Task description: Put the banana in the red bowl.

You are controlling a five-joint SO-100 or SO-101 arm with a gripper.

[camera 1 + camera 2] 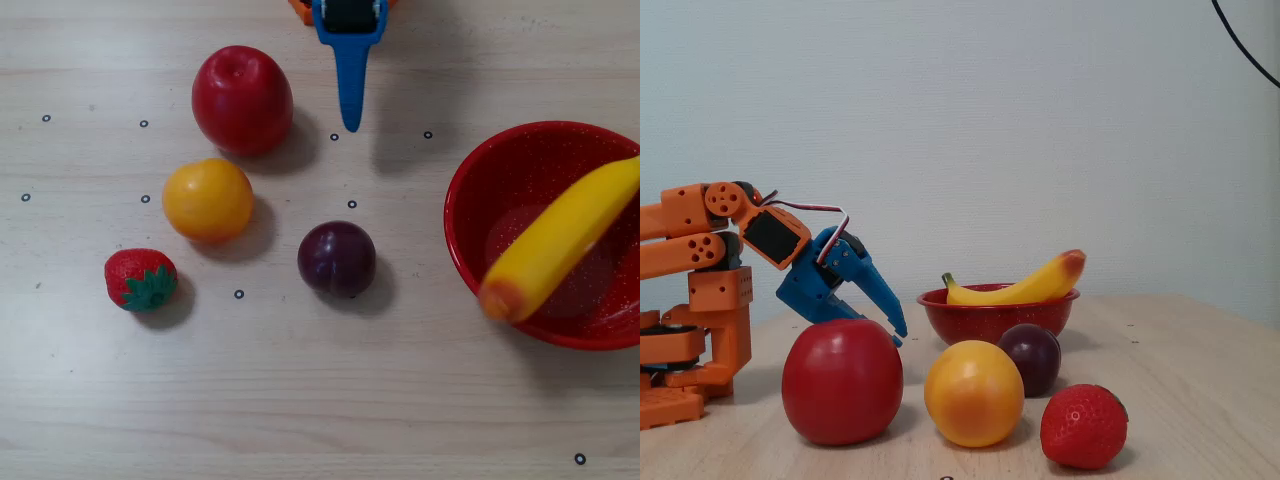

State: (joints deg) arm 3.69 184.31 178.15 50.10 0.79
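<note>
While long yellow plastic banana point(560, 238) lies tilted across speckled glossy red bowl point(500, 190), orange-brown end over rim, blue tool point(898, 335) empty, jaws closed, above wooden counter point(300, 400).

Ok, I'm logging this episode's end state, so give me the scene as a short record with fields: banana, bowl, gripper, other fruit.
banana: the banana lies across the red bowl, its orange-brown end over the near rim in the overhead view
bowl: upright on the table, at the right edge of the overhead view
gripper: the gripper looks shut and empty, pointing down behind the red apple, well apart from the bowl
other fruit: red apple, orange fruit, plum and strawberry sit on the table, outside the bowl
</note>
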